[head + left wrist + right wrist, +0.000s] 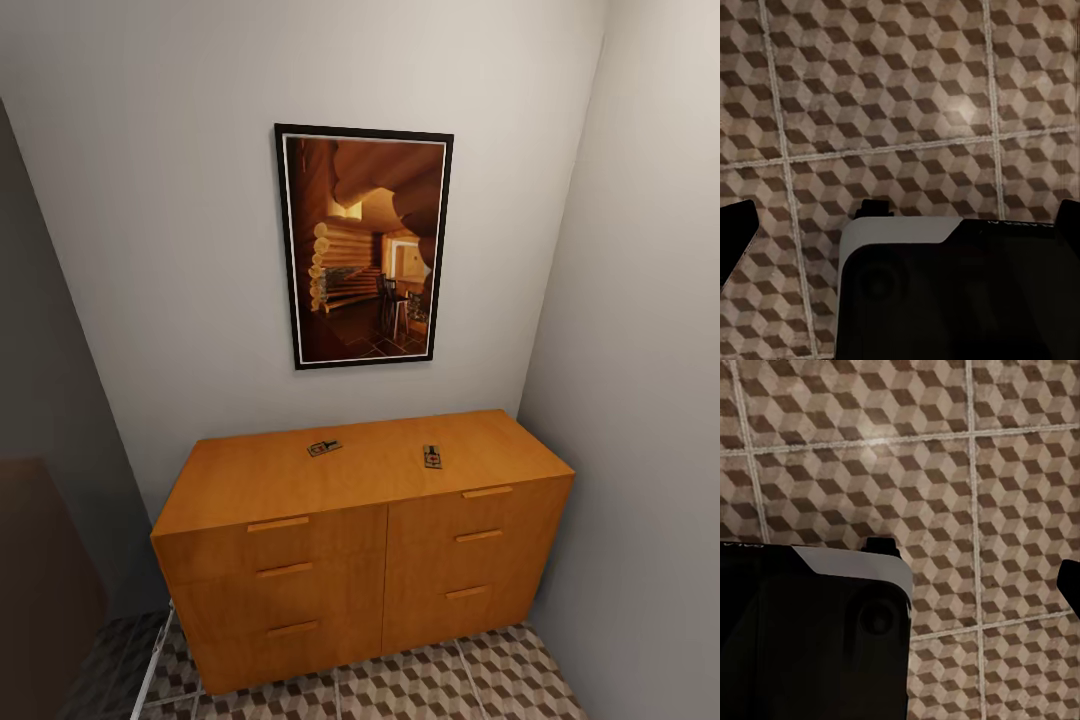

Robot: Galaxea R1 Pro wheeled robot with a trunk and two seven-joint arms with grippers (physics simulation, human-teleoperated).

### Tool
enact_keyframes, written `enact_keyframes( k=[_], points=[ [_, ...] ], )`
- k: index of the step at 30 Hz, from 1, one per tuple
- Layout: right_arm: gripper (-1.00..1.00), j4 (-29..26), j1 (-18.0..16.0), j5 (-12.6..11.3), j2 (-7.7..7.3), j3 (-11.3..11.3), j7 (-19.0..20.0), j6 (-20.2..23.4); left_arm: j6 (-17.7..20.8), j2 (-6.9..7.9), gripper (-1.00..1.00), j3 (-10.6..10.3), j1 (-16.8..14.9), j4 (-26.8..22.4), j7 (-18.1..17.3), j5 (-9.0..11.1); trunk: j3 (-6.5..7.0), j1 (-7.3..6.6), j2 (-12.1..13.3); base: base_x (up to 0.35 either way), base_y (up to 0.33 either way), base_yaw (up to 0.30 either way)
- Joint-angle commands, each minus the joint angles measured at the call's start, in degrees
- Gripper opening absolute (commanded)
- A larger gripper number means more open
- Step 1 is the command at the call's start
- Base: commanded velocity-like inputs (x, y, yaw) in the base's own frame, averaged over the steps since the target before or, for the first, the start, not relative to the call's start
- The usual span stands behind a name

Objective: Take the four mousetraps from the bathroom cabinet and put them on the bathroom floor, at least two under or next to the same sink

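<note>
So the cabinet [365,545] is orange-brown wood, sitting against the back wall and tucked into the right corner. The front has two columns of three drawers, all shut, each with a slim wooden handle. Two traps are lying flat on top, well apart from each other: the left trap [323,448] sits towards the middle and is turned at a slant, the right trap [432,457] lies lengthwise front to back. Both are tiny, dark, with pale bits. The floor [430,685] in front has that brown, beige and white cube-pattern tile with pale grout.

smooth wooden cabinet [300,480], tiled bathroom floor [480,680]
</note>
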Motion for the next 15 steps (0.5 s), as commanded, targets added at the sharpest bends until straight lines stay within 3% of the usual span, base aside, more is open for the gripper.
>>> enact_keyframes(
  k=[1,3,4,7,13,15],
  points=[
    [1.0,0.0,-0.1,0.3,0.01,0.3,-0.2,-0.1,-0.1,0.09,1.0,-0.5,-0.1,-0.8,0.0,0.5,-0.1,0.02,-0.1,0.0,0.0,0.0],
    [1.0,-0.3,-0.1,0.4,0.0,0.2,-0.2,-0.1,0.2,0.24,1.0,-0.5,-0.1,-3.0,-0.2,0.1,-0.1,0.02,-0.1,0.0,0.0,0.0],
    [1.0,-5.5,-0.1,0.3,-0.03,0.1,-0.1,1.3,4.2,1.37,1.0,-0.6,-0.1,-11.7,-0.3,-2.9,-0.1,0.02,-0.1,0.0,0.0,0.0],
    [1.0,-9.9,-0.1,0.1,-0.08,0.0,-0.1,3.4,8.5,2.2,1.0,-0.5,-0.1,-16.9,-0.3,-4.5,-0.1,0.02,-0.1,0.0,0.0,0.0],
    [1.0,-19.3,-0.1,-0.1,-0.44,-0.2,-0.1,10.7,17.2,4.17,1.0,-0.5,-0.1,-28.2,-0.3,-6.0,-0.1,0.02,-0.1,0.0,0.0,0.0],
    [1.0,-21.0,-0.1,-0.2,-0.59,-0.2,-0.1,11.9,18.4,4.51,1.0,-0.4,-0.1,-29.9,-0.3,-6.1,-0.1,0.02,-0.1,0.0,0.0,0.0]
  ],
)
